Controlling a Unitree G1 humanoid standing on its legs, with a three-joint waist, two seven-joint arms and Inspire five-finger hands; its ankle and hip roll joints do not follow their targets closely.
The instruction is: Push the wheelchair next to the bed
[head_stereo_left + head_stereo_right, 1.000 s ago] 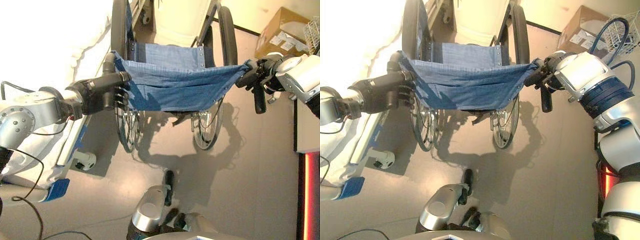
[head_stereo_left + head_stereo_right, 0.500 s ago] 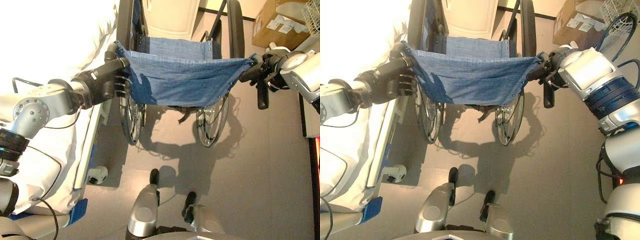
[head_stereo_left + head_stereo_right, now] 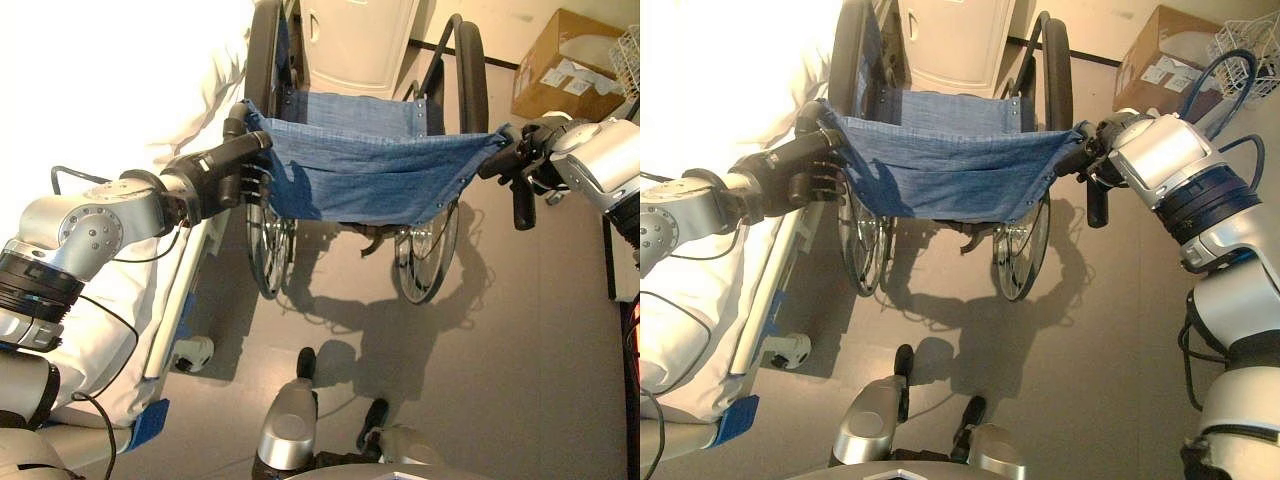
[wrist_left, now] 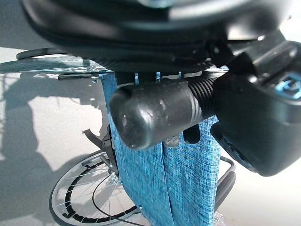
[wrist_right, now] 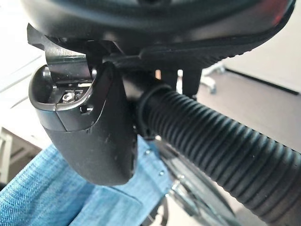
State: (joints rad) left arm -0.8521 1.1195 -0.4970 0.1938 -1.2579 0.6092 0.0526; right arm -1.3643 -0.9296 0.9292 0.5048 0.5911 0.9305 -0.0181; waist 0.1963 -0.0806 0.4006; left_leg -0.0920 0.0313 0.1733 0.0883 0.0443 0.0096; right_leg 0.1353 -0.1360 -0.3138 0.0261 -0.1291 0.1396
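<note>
We find no legible writing on any item; the white labels on the cardboard box (image 3: 565, 62) are too small to read. The wheelchair (image 3: 372, 170) stands just beside the bed (image 3: 110, 110), its left wheel (image 3: 266, 245) close to the bed's side rail. Its long axis runs from the push handles, nearest us, away toward the white cabinet (image 3: 360, 40), so the chair faces away from us and roughly parallel to the bed's edge. The blue denim backrest (image 3: 945, 160) spans between the two handles. Our left hand (image 3: 215, 178) is curled round the left handle (image 4: 160, 113), on the bed side of the chair; the left wrist view shows the ribbed black grip lying under the hand. Our right hand (image 3: 1110, 160) is clasped round the right handle (image 5: 211, 141), on the side away from the bed, with the end of the black grip sticking out below it. The box sits on the floor beyond the right hand, well apart from the bed.
</note>
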